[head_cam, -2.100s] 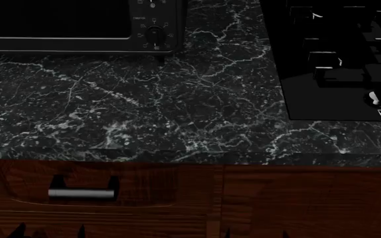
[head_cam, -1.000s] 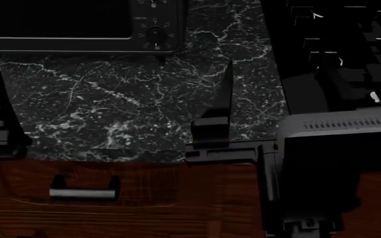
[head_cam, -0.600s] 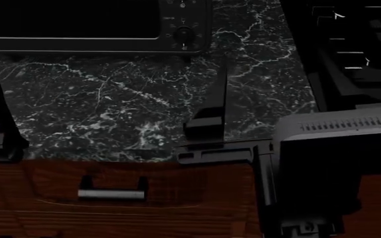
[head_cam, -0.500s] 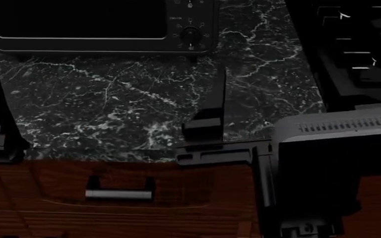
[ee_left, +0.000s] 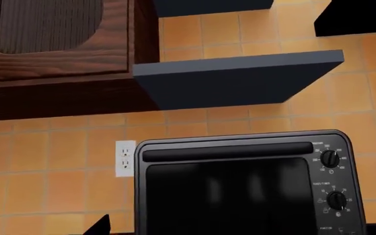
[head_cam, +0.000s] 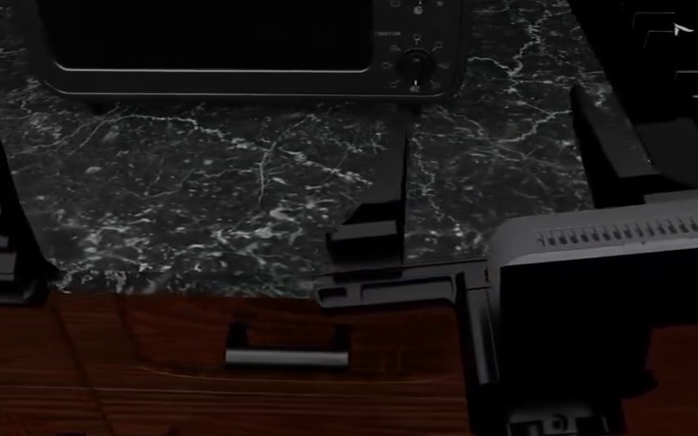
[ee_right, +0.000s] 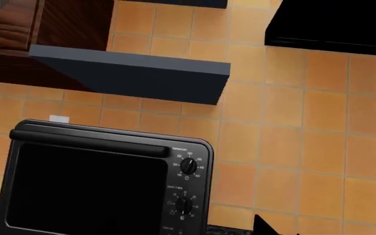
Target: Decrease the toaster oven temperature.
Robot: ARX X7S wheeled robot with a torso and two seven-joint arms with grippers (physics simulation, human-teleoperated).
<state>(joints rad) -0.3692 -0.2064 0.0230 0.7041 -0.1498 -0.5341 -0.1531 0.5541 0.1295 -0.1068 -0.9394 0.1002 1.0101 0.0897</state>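
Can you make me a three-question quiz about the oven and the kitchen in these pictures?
1. Where are the toaster oven's knobs?
A) right side of its door
B) on top
C) left side

2. What colour are the wall tiles?
A) blue
B) orange
C) white

3. Is the right gripper touching the oven?
A) yes, it holds a knob
B) yes, it pushes the door
C) no, it is apart

Answers: A, knobs line the right panel; B, tiles look orange; C, bare countertop lies between its fingers and the oven.

The toaster oven (head_cam: 240,50) is cropped by the head view's upper edge; knob labels unreadable.
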